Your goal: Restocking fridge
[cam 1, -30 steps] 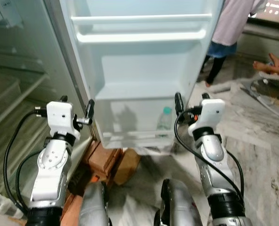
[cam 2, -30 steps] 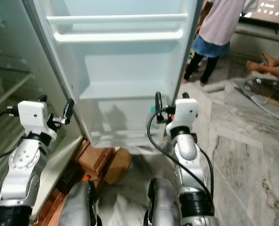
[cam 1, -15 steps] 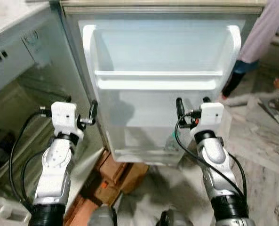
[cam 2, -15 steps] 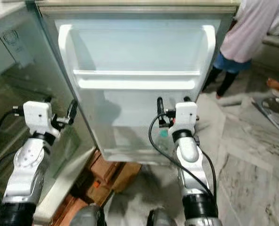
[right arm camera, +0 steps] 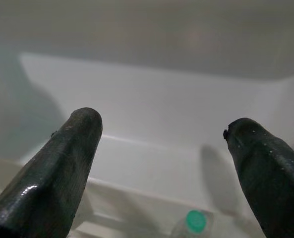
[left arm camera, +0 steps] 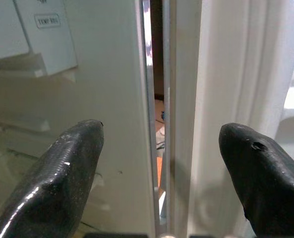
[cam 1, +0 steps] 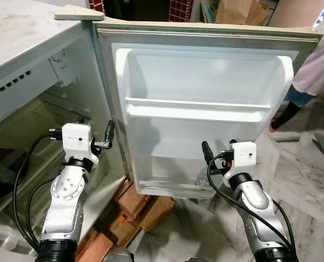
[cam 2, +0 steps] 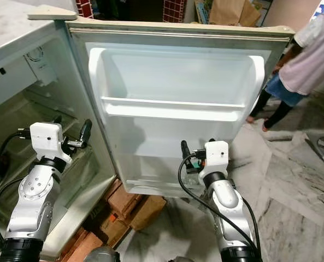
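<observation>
Both silver arms raised in front of body, elbows bent, forearms going up. Left gripper [cam 1: 94,131] held higher than right one, at left side; white wrist block on top of arm, black cables looping down beside forearm. Its two black fingers [left arm camera: 72,168] spread wide apart, nothing between them. Right gripper [cam 1: 219,151] lower, at right side, pointing forward; cable loop hanging under wrist. Its fingers [right arm camera: 57,173] also wide apart, holding nothing.
</observation>
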{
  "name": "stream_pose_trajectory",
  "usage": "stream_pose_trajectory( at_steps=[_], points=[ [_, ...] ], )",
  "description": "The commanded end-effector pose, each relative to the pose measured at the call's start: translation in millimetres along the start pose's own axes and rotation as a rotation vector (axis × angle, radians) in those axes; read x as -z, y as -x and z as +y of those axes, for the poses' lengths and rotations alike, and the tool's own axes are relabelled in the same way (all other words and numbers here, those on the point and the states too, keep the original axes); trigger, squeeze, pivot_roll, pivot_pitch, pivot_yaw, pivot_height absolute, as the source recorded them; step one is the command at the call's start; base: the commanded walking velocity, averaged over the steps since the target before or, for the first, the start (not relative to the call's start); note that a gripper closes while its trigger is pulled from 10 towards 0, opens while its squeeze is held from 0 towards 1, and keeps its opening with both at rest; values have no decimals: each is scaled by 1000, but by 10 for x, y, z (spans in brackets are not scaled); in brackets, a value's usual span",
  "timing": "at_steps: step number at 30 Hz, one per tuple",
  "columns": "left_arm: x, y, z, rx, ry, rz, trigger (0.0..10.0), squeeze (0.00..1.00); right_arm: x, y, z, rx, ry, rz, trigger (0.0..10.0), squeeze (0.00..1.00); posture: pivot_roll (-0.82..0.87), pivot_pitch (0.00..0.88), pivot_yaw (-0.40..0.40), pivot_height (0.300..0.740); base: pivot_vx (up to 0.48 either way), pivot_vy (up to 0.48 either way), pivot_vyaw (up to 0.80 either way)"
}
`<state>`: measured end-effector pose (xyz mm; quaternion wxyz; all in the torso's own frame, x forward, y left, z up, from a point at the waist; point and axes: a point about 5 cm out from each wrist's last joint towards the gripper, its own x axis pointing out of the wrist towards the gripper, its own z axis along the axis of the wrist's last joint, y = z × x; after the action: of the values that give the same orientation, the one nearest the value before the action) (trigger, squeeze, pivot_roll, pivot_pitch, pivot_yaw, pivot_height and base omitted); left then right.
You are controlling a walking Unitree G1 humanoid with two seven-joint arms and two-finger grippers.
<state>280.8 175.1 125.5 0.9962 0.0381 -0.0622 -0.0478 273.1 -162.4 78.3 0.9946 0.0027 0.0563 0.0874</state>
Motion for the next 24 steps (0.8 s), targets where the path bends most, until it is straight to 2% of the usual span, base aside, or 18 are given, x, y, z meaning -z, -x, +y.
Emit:
stream_pose_trajectory(
  at_steps=[1, 8, 12, 18, 20, 22, 24],
  points=[
    [-7, -28, -34, 10, 3, -4, 10000, 0, -64, -31, -68, 10, 39, -10, 10000, 0, 77, 0, -31, 740, 0, -480, 0],
    [2, -16, -29, 10, -4, 0, 10000, 0, -78, -81, -35, -24, 71, -3, 10000, 0, 80, 0, -29, 740, 0, -480, 0],
    [17, -3, -41, 9, -5, 5, 10000, 0, -46, -86, 64, -107, 63, 14, 10000, 0, 82, 0, -31, 740, 0, -480, 0],
    [21, -17, -56, 12, -17, 6, 10000, 0, -67, -113, 93, -147, 98, 4, 10000, 0, 83, 0, -29, 740, 0, -480, 0],
    [20, -36, -57, 9, -20, 4, 10000, 0, -143, -150, 79, -126, 118, -43, 10000, 0, 83, 0, -25, 740, 0, -480, 0],
    [13, -48, -55, 5, -25, 4, 10000, 0, -239, -195, 16, -46, 74, -103, 10000, 0, 84, 0, -24, 740, 0, -480, 0],
    [13, -47, -51, 5, -26, 4, 10000, 0, -263, -202, -2, -22, 55, -121, 10000, 0, 87, 0, -19, 740, 0, -480, 0]
  ],
)
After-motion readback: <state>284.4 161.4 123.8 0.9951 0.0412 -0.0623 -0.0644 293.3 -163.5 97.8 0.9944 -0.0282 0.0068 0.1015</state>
